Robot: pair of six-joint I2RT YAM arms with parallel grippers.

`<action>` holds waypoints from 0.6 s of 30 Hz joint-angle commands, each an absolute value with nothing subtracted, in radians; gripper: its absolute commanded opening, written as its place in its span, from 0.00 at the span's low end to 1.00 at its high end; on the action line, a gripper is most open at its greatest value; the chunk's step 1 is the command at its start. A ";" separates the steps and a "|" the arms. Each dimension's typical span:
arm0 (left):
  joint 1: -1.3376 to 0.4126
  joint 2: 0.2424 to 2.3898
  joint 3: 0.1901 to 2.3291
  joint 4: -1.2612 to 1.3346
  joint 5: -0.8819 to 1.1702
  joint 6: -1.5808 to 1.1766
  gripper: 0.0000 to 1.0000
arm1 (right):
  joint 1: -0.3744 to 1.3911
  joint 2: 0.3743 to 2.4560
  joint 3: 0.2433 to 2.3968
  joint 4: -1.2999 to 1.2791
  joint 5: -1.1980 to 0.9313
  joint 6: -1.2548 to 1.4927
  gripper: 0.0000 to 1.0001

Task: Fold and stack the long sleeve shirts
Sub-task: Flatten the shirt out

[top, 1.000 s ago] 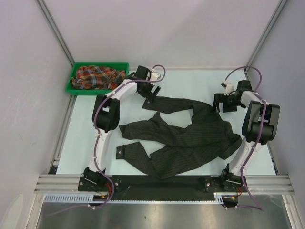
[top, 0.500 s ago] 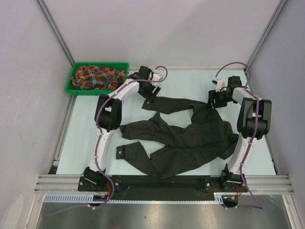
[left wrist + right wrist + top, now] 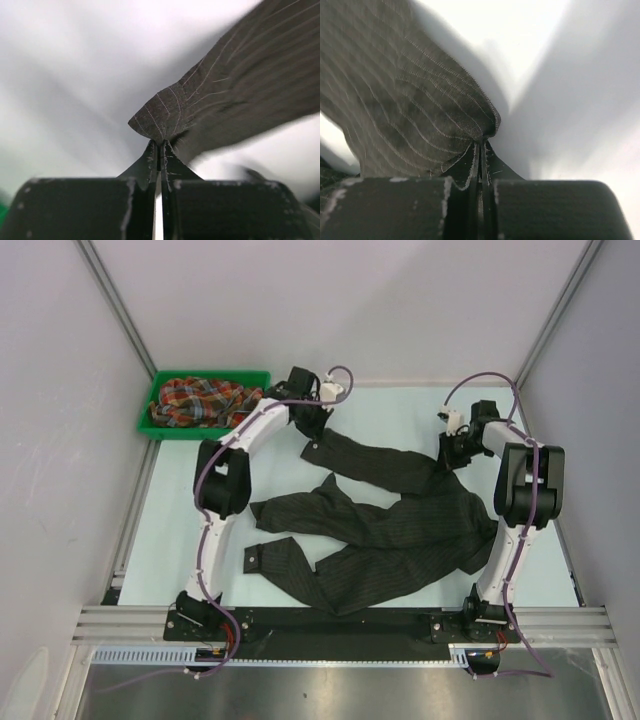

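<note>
The black pinstriped long sleeve shirt (image 3: 390, 530) lies crumpled across the table's middle. My left gripper (image 3: 312, 432) is shut on the shirt's far left corner (image 3: 165, 115), the cloth pinched at its tips (image 3: 159, 146). At the far right, my right gripper (image 3: 450, 452) is shut on another edge of the same shirt (image 3: 420, 115), fabric bunched between its tips (image 3: 481, 142). The red, orange and green plaid shirt (image 3: 200, 400) sits wadded in the bin.
A green plastic bin (image 3: 155, 392) stands at the table's far left corner. Pale walls with metal frame posts enclose the table on three sides. A black rail (image 3: 340, 625) with both arm bases runs along the near edge.
Both grippers went from open to shut on the black shirt's far edge. The right arm swung left and back toward the cloth; the left gripper shifted slightly back.
</note>
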State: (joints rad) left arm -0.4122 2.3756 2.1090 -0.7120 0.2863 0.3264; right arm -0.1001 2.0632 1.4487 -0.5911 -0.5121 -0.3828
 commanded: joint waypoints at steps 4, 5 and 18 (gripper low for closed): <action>-0.413 2.048 2.180 -0.630 0.442 0.317 0.00 | -0.132 1.971 1.482 -0.702 -0.572 -0.434 0.45; -0.416 2.042 2.175 -0.638 0.440 0.331 0.00 | -0.143 1.965 1.486 -0.709 -0.601 -0.434 0.59; -0.426 1.970 2.115 -0.609 0.512 0.476 0.00 | -0.164 2.029 1.595 -0.693 -0.687 -0.456 0.74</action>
